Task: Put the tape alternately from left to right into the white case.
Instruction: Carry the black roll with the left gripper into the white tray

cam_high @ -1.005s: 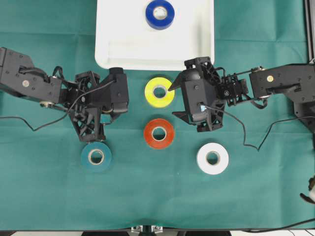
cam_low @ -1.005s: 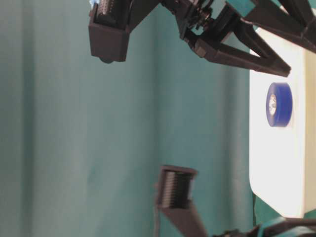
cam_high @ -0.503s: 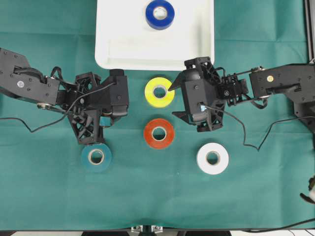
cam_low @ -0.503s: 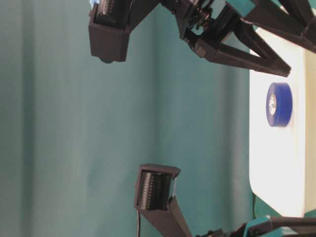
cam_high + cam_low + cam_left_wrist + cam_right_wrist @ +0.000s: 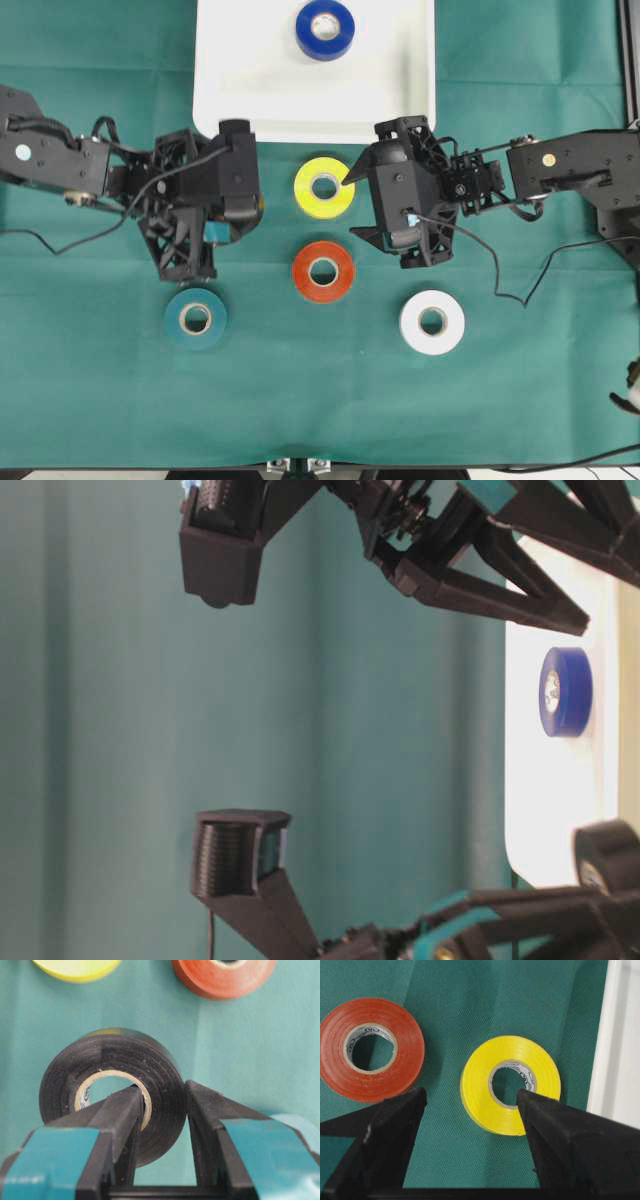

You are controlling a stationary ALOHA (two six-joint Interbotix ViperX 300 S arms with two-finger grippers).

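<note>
Black tape roll (image 5: 110,1092) sits clamped in the left end effector (image 5: 160,1132), 1 finger through its core and 1 on the outer wall. White case (image 5: 250,100) lies just beyond that end effector, holding 1 blue roll (image 5: 325,28). Right end effector (image 5: 470,1110) hangs with fingers wide apart, the yellow roll (image 5: 510,1084) between and ahead of them, the red roll (image 5: 370,1049) to their left on the green surface (image 5: 300,400).

The left gripper (image 5: 162,1130) was clamped on a black tape roll (image 5: 112,1085), one finger through its core and one outside its wall. The right gripper (image 5: 470,1110) hung with its jaws spread wide, gripping nothing.
</note>
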